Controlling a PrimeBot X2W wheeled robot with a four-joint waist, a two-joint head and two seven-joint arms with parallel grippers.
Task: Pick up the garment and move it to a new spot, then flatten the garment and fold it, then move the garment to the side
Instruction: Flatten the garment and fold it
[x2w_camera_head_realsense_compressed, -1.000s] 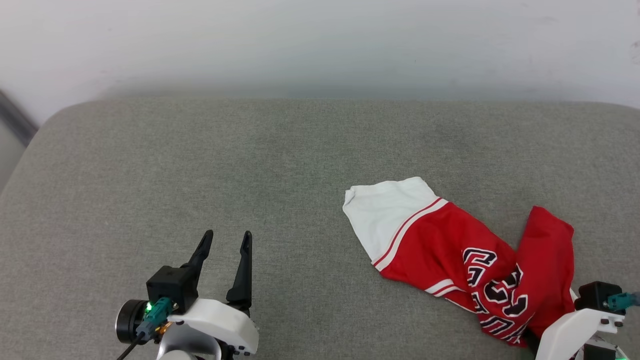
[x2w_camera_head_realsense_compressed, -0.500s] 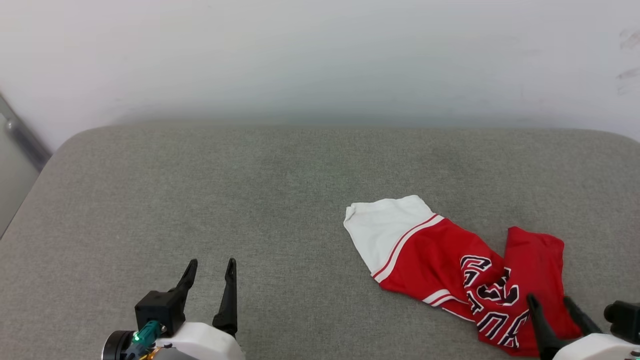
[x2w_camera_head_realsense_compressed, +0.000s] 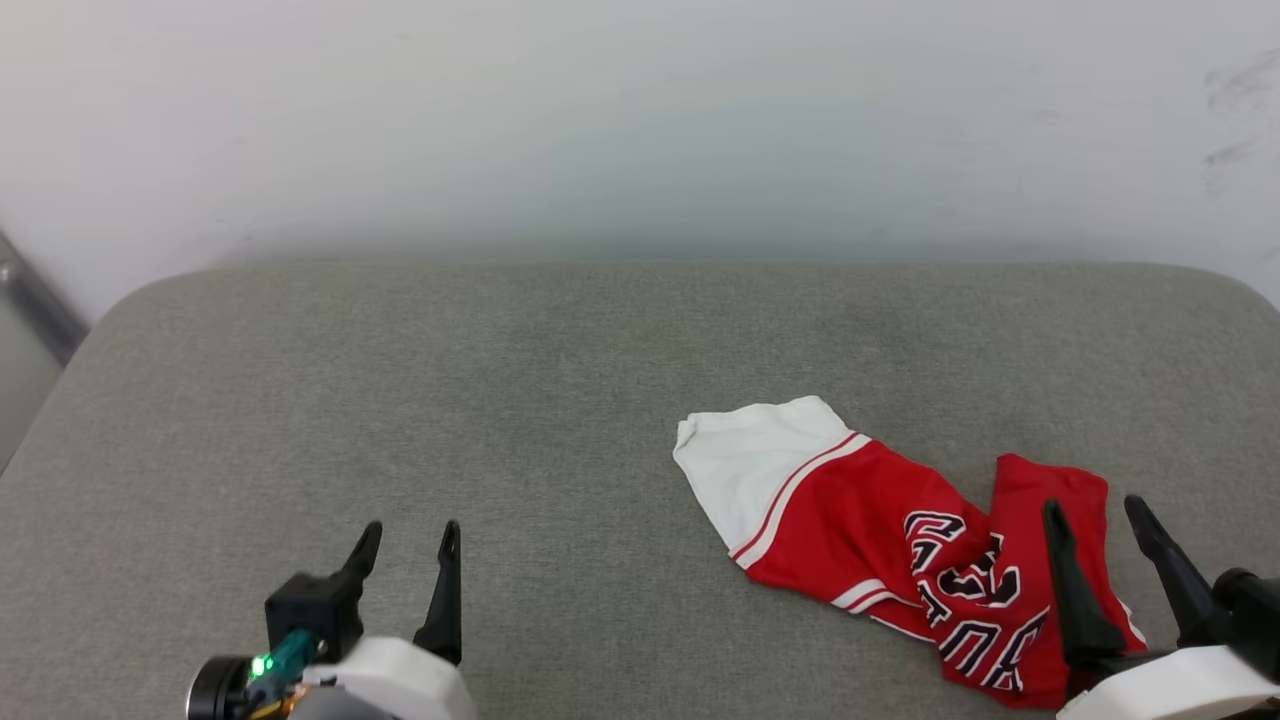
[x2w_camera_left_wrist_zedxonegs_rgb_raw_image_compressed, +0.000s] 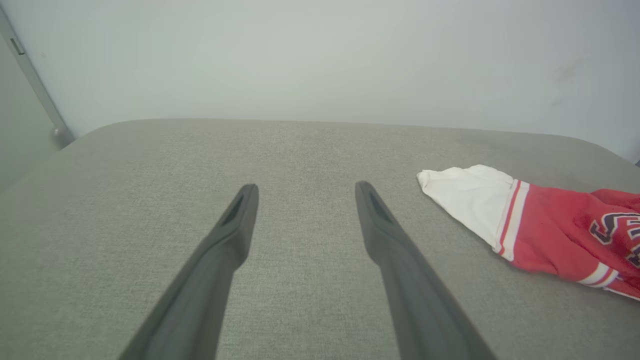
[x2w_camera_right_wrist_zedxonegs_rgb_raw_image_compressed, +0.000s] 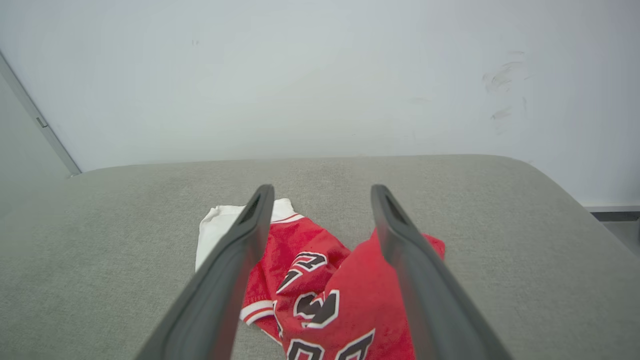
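Well, a crumpled red T-shirt (x2w_camera_head_realsense_compressed: 850, 510), white-sleeved, its black-and-white lettering creased unreadable, lies lower right on a grey woven cushion (x2w_camera_head_realsense_compressed: 500, 400); left gripper (x2w_camera_head_realsense_compressed: 411, 528) and right gripper (x2w_camera_head_realsense_compressed: 1092, 508) gape empty.

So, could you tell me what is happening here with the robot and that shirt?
A two-armed robot is dealing with a red jersey T-shirt with a white sleeve, which lies crumpled on the right part of a grey fabric cushion. The right gripper stands open at the shirt's near end, holding nothing. The left gripper is open too, over bare cushion well to the left. The shirt is not yet flattened or folded.
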